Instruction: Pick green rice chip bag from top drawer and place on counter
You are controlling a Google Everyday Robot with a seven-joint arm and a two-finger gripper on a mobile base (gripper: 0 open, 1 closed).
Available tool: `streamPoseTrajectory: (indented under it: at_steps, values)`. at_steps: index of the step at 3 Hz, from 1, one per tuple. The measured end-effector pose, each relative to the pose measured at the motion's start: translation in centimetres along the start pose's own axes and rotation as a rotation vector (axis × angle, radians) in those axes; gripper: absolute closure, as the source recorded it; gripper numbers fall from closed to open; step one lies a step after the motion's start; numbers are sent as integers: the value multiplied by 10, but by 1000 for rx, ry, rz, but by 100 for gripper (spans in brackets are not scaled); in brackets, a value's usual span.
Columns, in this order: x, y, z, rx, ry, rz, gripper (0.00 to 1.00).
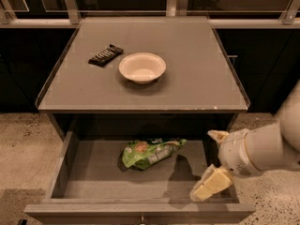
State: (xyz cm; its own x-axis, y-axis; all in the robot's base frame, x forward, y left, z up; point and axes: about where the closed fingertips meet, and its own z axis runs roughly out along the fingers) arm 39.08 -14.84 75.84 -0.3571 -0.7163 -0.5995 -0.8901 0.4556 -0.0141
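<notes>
Two containers are in view. The top drawer [84,182] stands pulled out beneath the counter [197,78]. It holds one item, the green rice chip bag [151,153], which lies flat on the drawer bottom near the rear centre, to the left of the fingers [211,184] and apart from them. The white bowl [142,67] stands upright on the counter, beyond the fingers and to their left; its inner surface shows plain white. A dark candy bar [106,55] lies on the counter just left of the bowl, not touching it.

The white arm [267,149] enters from the right edge and reaches leftward. The gripper [212,162] sits at the drawer's right side, above its right front corner. The pale yellow fingers are spread apart with nothing held between them: one tip lies toward the drawer's rear, the other near the front panel.
</notes>
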Motion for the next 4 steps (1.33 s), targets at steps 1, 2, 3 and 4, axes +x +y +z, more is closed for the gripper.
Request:
streamPoseTrajectory:
  at_steps: [1,2,3,4]
  values:
    - [-11,-13,1,62,-30,-1,0]
    - [3,-9,11,90,-76,39,0]
    - [-6,-11,34,105,-187,76,0]
    - [-16,-11,53,104,-264,96,0]
